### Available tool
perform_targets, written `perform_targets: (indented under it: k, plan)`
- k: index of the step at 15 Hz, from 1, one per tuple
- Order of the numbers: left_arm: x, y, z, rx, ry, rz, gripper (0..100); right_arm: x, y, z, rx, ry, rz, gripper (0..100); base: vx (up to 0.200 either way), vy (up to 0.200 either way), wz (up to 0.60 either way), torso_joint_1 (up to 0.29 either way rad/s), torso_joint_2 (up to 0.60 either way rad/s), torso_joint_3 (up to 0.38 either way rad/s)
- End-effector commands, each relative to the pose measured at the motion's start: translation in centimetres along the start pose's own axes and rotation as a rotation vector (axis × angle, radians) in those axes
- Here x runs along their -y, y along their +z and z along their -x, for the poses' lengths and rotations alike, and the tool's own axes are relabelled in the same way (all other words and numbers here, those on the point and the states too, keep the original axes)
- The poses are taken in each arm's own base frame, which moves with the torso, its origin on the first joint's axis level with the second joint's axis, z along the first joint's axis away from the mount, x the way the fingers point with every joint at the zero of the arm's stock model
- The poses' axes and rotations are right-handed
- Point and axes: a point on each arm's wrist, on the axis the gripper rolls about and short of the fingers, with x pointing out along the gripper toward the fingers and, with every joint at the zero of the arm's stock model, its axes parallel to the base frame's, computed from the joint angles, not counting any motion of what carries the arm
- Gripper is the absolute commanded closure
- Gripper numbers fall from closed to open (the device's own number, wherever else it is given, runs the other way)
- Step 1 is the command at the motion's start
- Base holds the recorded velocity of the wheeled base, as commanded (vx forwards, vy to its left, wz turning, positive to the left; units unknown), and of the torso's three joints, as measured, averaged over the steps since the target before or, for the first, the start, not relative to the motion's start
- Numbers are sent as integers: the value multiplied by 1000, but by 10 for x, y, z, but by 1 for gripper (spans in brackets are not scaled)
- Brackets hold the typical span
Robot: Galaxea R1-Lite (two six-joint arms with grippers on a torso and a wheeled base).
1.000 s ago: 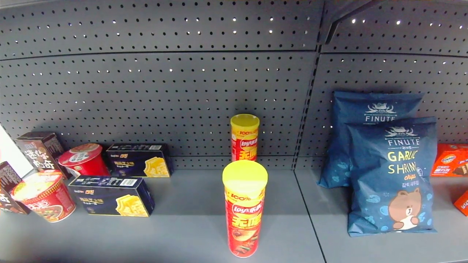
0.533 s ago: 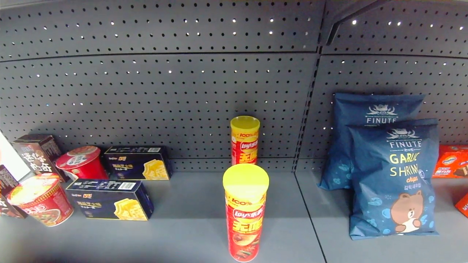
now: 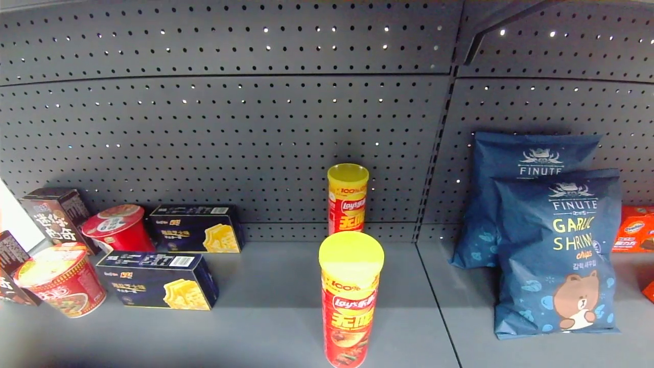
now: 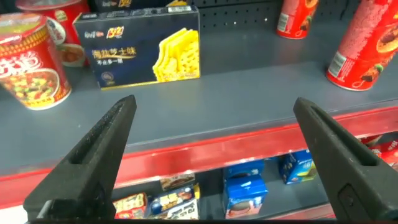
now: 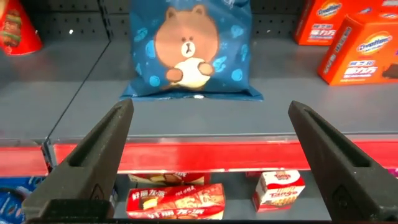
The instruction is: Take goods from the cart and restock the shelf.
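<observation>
While standing upright, front goods: tall red cardboard crisp tube with a yellow plastic lid (image 3: 350, 299), near the front edge of the grey metal shelf (image 3: 265, 317).
Behind it: second such tube (image 3: 347, 199), well back, just before the dark perforated back panel (image 3: 230, 128); both in one file with labels outward, probably for reading from the aisle and taking from the front.
To the robot's left: two flat dark blue cardboard boxes (image 3: 158, 280), laid on a long side, one behind the other, printed face forward; beside them two red paper noodle cups (image 3: 61, 278); brown cartons (image 3: 56, 214) at the far end.
To the robot's right: two dark blue foil snack bags (image 3: 559, 255), front one leaning on the rear one, rear one on the panel, likely too soft to stand alone; orange cardboard boxes (image 3: 633, 230) past them.
Open room: bare shelf on either side of the tube file, judged the likeliest place for further stock.
Left tool (image 4: 214, 104): fingers spread wide, nothing between, out in front of the red shelf lip (image 4: 205, 142), facing the nearer blue box.
Right tool (image 5: 209, 107): likewise spread and empty, before the front snack bag.
Stage: judged between picks; with both tools free, next move likely a fetch from the cart.
</observation>
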Motion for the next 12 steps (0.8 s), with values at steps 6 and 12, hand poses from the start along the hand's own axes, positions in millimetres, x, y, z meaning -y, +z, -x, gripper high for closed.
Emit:
perform_targets:
  k: [6,12]
  plan:
    - [0,0,0,-1,-2,-1,0,0,0,0,-3,0,0,0,0,0,0,0,0,0]
    - [0,0,0,-1,1,-8,0,0,0,0,-3,2,2,0,0,-33,0,1,2,0]
